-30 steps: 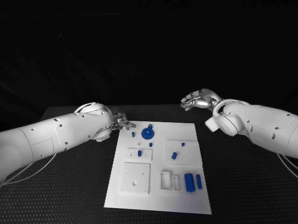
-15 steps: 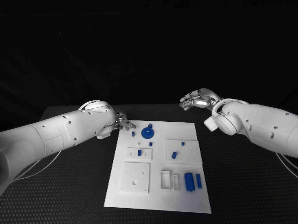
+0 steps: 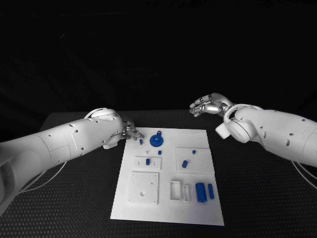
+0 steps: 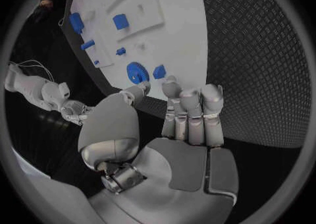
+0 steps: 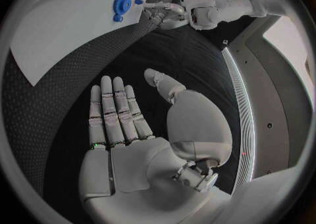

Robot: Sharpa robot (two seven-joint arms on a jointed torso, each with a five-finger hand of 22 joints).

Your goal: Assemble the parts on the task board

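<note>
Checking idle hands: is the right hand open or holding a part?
Open: the right hand has fingers spread flat and an empty palm, above the black table.

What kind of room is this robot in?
Probably a robot test lab. A white task board with small blue parts lies on a black table, and each white arm ends in a silver robot hand, left and right.

No text, label, brand, number or sign can be read anywhere in these views.

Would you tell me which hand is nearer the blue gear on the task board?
Left. The left hand hovers just beside the blue gear; the right hand is off the task board, farther away.
</note>
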